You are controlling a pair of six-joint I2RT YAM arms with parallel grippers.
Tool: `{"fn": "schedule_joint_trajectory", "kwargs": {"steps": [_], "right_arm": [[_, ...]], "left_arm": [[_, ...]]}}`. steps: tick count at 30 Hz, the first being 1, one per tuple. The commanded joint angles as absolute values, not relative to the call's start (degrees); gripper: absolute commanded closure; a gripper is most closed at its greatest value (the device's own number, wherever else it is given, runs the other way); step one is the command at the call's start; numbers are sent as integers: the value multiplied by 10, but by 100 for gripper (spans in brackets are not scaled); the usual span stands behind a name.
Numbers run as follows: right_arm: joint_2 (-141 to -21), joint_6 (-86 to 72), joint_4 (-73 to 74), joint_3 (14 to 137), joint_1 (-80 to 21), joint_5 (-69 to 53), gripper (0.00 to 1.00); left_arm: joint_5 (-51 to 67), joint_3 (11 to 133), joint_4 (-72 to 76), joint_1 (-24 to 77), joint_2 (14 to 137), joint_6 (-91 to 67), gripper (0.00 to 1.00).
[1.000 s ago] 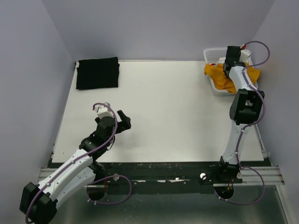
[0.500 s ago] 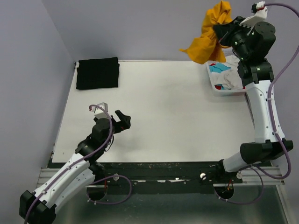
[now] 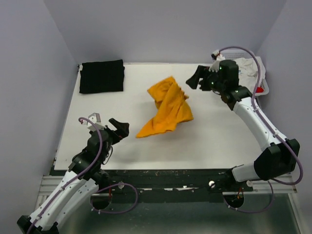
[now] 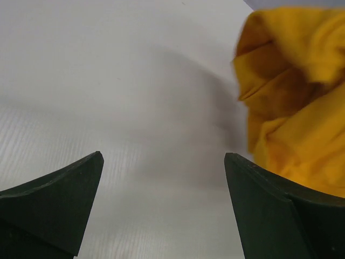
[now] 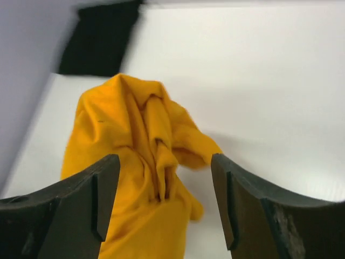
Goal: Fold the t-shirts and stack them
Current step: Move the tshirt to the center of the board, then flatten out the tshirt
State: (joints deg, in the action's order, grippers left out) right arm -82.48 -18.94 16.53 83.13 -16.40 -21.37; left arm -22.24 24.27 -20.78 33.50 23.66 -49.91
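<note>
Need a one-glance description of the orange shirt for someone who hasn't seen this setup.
Start at the white table that fills the top view. In the air over its middle is the mustard-orange t-shirt, all crumpled. It is the only bright, unfolded cloth above the tabletop; the black t-shirt is folded flat in the far left corner.

The white table (image 3: 219, 131) stretches flat and pale from its dark near edge to the back wall; a black t-shirt (image 3: 102, 76) lies folded into a neat square at the far left corner, close against the table's rim; a mustard-orange t-shirt (image 3: 168, 107) is falling, rumpled, through the air over the middle, one corner trailing toward the near left, well apart from the black one; at the far right corner stands a white lattice basket (image 3: 262, 80), only partly in view.
</note>
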Motion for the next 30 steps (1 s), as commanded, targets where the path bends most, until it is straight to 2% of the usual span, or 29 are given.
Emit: {"fn": "schedule_joint_trajectory", "kwargs": {"steps": [1, 2, 3, 8, 12, 15, 17, 20, 24, 30], "right_arm": [[-788, -239, 165, 671, -160, 125, 12], [-782, -249, 169, 648, -160, 159, 2], [-772, -256, 175, 632, -159, 174, 0], [-693, -315, 159, 523, -160, 134, 0], [-611, -358, 128, 414, -162, -2, 0], [-569, -365, 104, 364, -218, -70, 0], [-564, -365, 108, 359, -299, -42, 0], [-630, -364, 144, 394, -460, 63, 0], [-793, -391, 214, 487, -618, 184, 0], [-949, -425, 254, 564, -706, 210, 8]], "left_arm": [[-265, 263, -298, 334, 207, -550, 1], [-257, 261, -299, 334, 206, -551, 2], [-252, 258, -299, 334, 206, -552, 1], [-185, 252, -268, 335, 245, -528, 1], [-59, 243, -192, 335, 330, -488, 2], [-87, 262, -206, 335, 383, -500, 1], [-110, 278, -214, 335, 404, -499, 1], [-146, 282, -216, 333, 411, -505, 1], [-163, 274, -236, 327, 394, -516, 1], [-206, 249, -271, 305, 330, -540, 1]]}}
